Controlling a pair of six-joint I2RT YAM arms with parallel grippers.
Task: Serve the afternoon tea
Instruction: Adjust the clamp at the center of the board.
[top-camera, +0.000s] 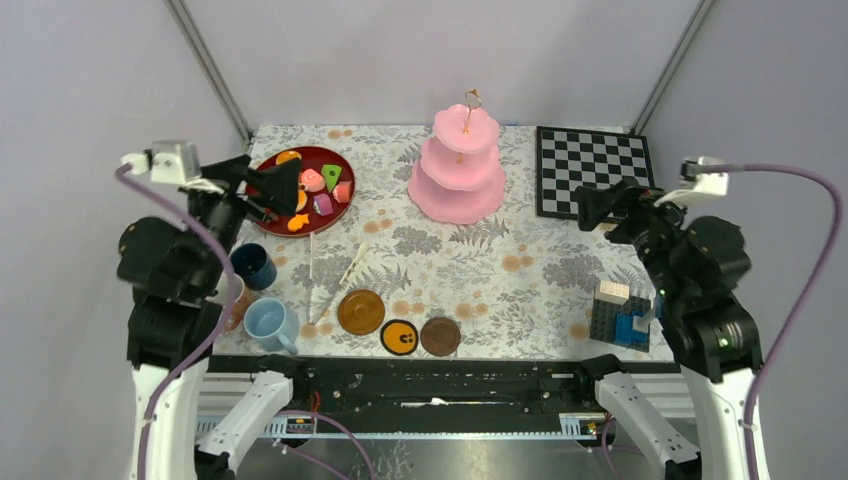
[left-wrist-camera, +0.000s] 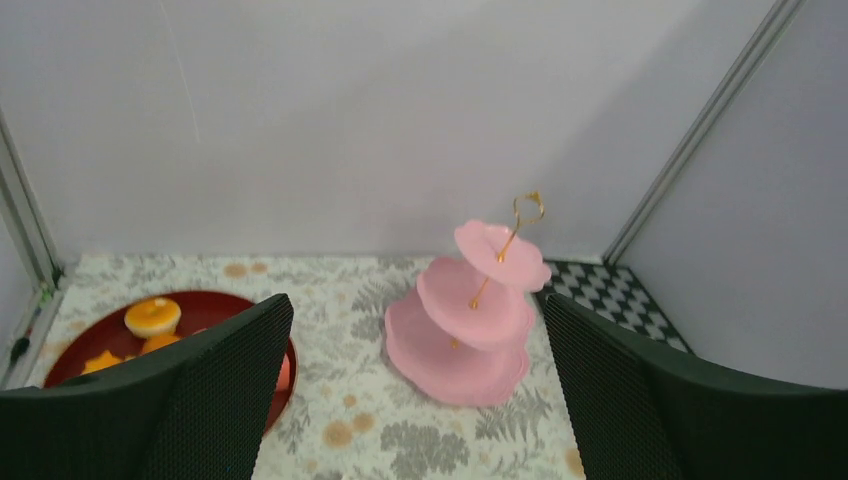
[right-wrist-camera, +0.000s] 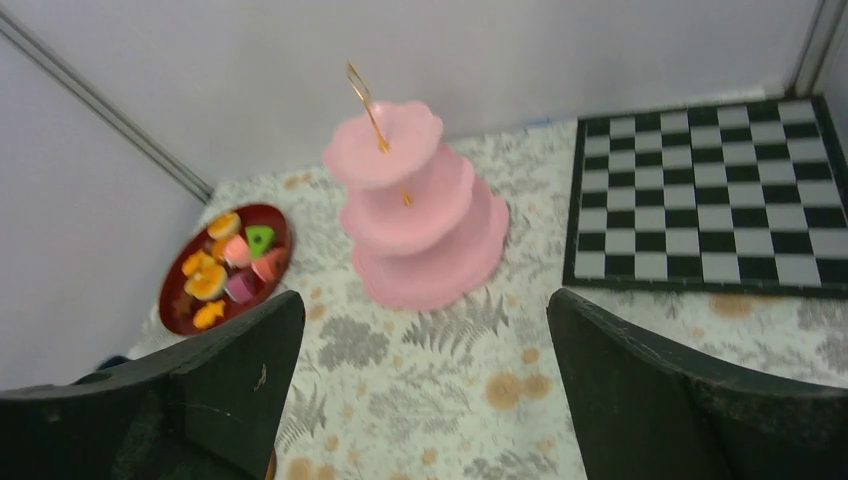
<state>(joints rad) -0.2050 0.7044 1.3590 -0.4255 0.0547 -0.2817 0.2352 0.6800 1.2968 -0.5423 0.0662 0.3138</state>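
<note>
The pink three-tier cake stand (top-camera: 456, 165) stands empty at the back middle, and shows too in the left wrist view (left-wrist-camera: 470, 320) and the right wrist view (right-wrist-camera: 420, 220). Small toy pastries (top-camera: 318, 186) lie on a round red tray (top-camera: 272, 222) at the back left. A dark-blue cup (top-camera: 254, 266) and a light-blue cup (top-camera: 268, 322) stand near the left front, with two brown saucers (top-camera: 361, 311) and a yellow one beside them. My left gripper (top-camera: 258, 178) hovers open over the tray's left side. My right gripper (top-camera: 610, 205) hangs open above the chessboard's near edge, holding nothing.
A black-and-white chessboard (top-camera: 595, 170) lies at the back right. A blue-grey block pile (top-camera: 622, 312) sits at the front right. Two thin white sticks (top-camera: 312, 270) lie between the tray and the saucers. Metal frame posts rise at both back corners.
</note>
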